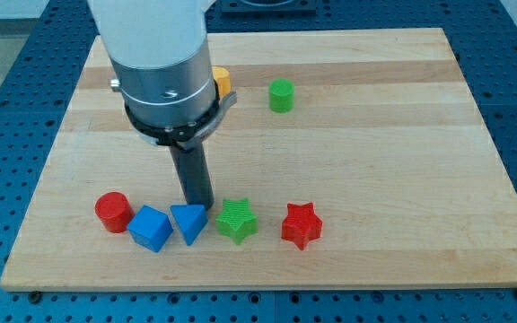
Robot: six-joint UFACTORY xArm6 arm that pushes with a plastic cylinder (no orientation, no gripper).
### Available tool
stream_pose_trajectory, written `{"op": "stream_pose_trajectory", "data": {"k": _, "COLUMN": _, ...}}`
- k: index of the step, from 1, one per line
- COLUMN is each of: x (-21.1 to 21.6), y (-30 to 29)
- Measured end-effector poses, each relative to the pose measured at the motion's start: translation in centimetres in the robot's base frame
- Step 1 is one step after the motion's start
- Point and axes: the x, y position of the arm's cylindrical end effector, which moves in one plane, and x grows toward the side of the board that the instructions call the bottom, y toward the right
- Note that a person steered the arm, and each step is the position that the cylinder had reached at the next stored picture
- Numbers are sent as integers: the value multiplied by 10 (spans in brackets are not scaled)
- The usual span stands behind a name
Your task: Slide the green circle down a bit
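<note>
Seven blocks show on the wooden board (402, 179), and my tip (197, 205) sits low among the row near the view's bottom, touching or just above the top edge of the blue triangle (189, 222), with the blue cube (151, 228) to its left, the red cylinder (112, 212) further left, and the green star (237, 220) and red star (301, 224) off to the view's right. The green circle (281, 94) stands well apart from all that, up near the view's top and right of centre, alone on bare wood. It looks like a short, bright green round block, upright, with nothing touching it. I judge the task has not yet started on it: the step in hand is the approach. The next move calls for carrying the tip up past the circle to its far side, toward the view's top, without nudging the bottom row on the way, then pushing straight down the view only a short way. There is no gripper here to open or close, only the bare rod. An orange block (222, 82) peeks out behind the arm's housing; its shape cannot be made out.
</note>
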Motion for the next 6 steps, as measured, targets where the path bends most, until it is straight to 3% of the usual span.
{"op": "stream_pose_trajectory", "data": {"k": 1, "x": -46, "y": 0}}
{"op": "stream_pose_trajectory", "data": {"k": 2, "x": -62, "y": 39}}
{"op": "stream_pose_trajectory", "data": {"k": 3, "x": -78, "y": 134}}
{"op": "stream_pose_trajectory", "data": {"k": 4, "x": -141, "y": 224}}
{"op": "stream_pose_trajectory", "data": {"k": 5, "x": -212, "y": 259}}
{"op": "stream_pose_trajectory", "data": {"k": 6, "x": -254, "y": 220}}
